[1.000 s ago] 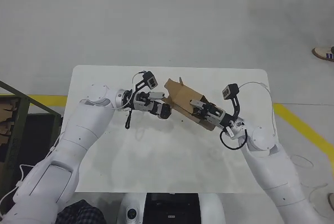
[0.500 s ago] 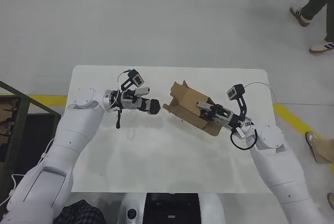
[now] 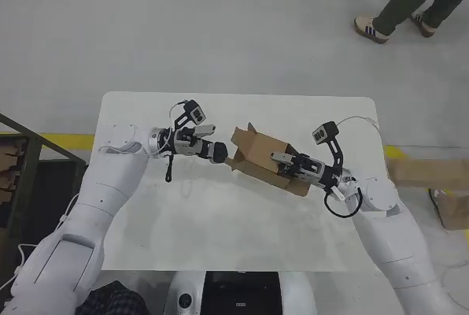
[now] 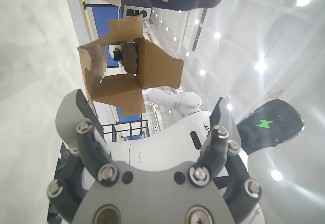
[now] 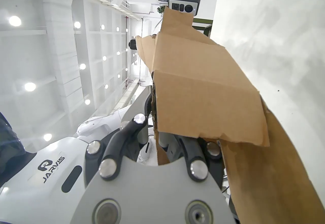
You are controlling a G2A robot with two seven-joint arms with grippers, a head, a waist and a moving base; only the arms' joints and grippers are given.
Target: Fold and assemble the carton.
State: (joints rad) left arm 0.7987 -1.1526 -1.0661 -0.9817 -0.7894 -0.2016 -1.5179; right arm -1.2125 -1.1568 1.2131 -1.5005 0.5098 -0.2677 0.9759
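The brown carton is half opened, with loose flaps at both ends, and is held well above the white table. My right gripper is shut on one wall of the carton; one of its fingers shows inside the box. My left gripper is open just off the carton's other end, its fingers spread wide and holding nothing. The open mouth of the carton faces the left gripper, a short gap away.
A dark green rack holding flat cardboard stands off the table's left side. Yellow floor tape runs past the right edge. Bare table surface lies in front of both arms.
The left gripper pulled back from the carton, then edged toward it again. The right arm moved the carton only a little.
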